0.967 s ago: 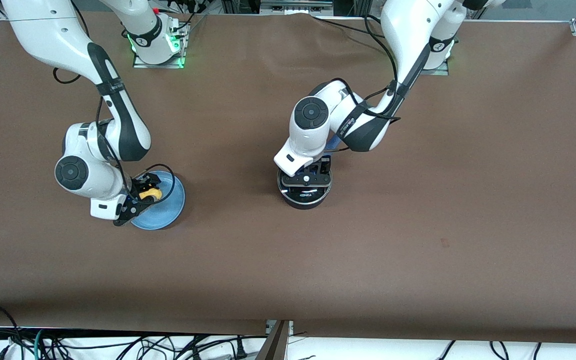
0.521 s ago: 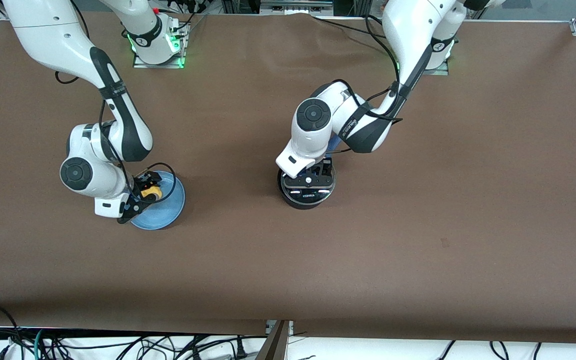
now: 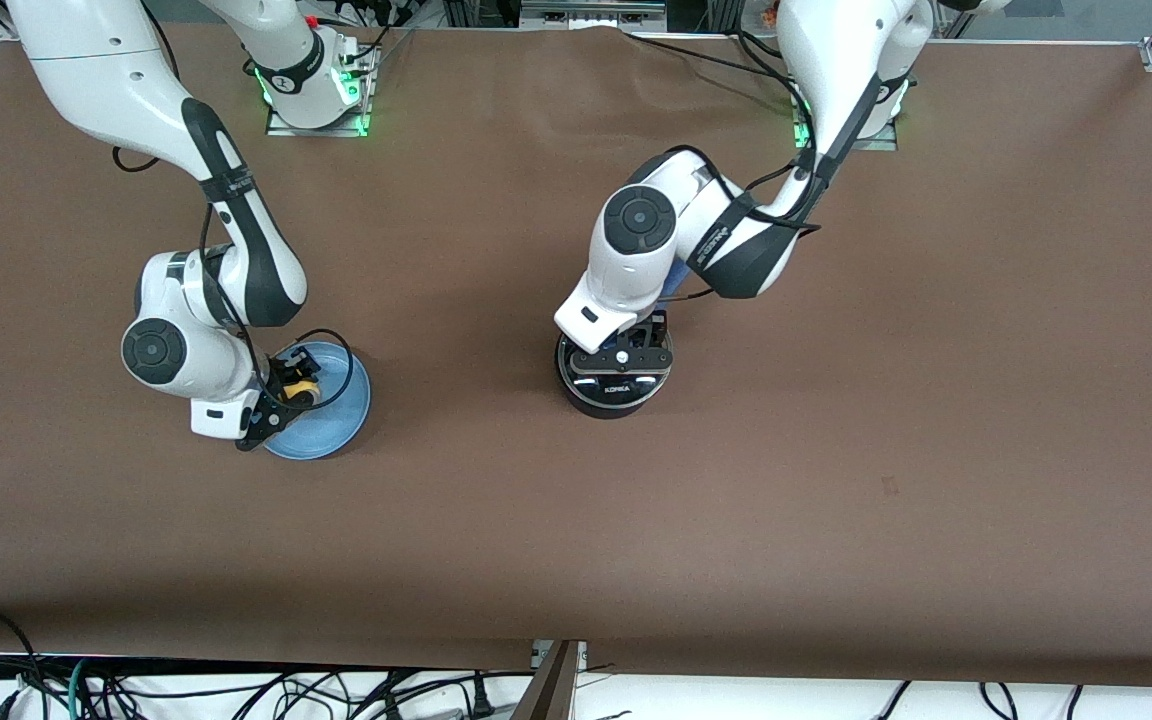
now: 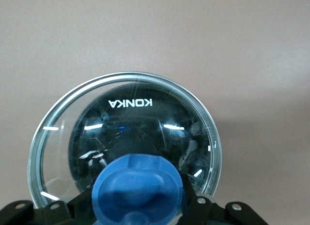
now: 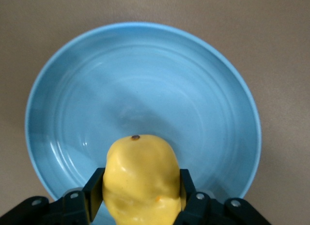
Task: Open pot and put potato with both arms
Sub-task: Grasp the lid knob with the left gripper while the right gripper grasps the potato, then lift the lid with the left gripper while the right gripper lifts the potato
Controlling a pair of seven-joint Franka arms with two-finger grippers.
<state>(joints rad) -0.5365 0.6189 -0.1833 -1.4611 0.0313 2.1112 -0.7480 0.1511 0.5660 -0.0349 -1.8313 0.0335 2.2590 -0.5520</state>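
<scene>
Right gripper (image 3: 288, 388): we see its two black fingers (image 5: 93, 196) pressed against either side of the potato, clamped on it, over the blue plate.
Potato (image 5: 141, 179): yellow and lumpy, with a small brown spot near one end; it sits between the right gripper's fingers above the plate. We cannot tell whether it touches the plate.
Plate (image 3: 336, 420): flat and blue, lying on the brown table toward the right arm's end, well apart from the pot.
Left gripper (image 3: 630, 345): we see it down on the pot's lid, its fingers (image 4: 191, 203) closed around the blue knob.
Knob (image 4: 137, 188): blue and rounded, at the centre of the lid, held between the left gripper's fingers.
Lid (image 4: 58, 133): round clear glass with a metal rim, over the pot's mouth; in the left wrist view its rim looks slightly off-centre from the black body under it. We cannot tell whether it sits fully on the pot.
Pot (image 3: 611, 398): small and black with white lettering on its lid, standing near the middle of the table; its blue handle (image 3: 672, 286) shows only partly beneath the left arm.
Table (image 3: 836, 400): brown cloth.
</scene>
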